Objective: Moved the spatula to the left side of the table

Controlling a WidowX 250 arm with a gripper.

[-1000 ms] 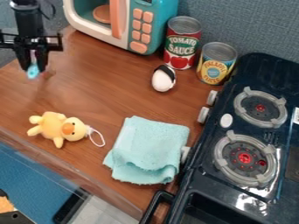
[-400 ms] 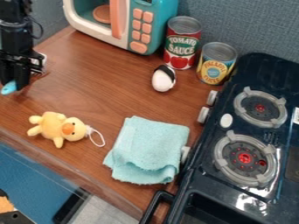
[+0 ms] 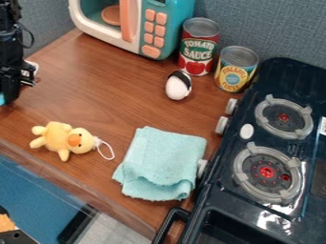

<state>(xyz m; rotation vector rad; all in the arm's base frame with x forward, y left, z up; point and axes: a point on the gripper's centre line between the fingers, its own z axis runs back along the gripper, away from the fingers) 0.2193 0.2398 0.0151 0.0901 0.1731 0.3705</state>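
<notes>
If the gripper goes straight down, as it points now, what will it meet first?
Probably the table, near the picture's left edge; the blue piece by the gripper may touch first. Height is hard to judge.

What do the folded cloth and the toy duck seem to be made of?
The cloth looks like soft, matte terry fabric, from its fuzzy surface and limp folds. The duck seems to be short plush, probably stuffed, given its rounded limbs.

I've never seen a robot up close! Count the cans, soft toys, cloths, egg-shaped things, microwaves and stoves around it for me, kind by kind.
Cans: 2 (red can, yellow can)
Soft toy: 1
Cloth: 1
Egg-shaped thing: 1
Toy microwave: 1
Stove: 1
Total: 7
</notes>
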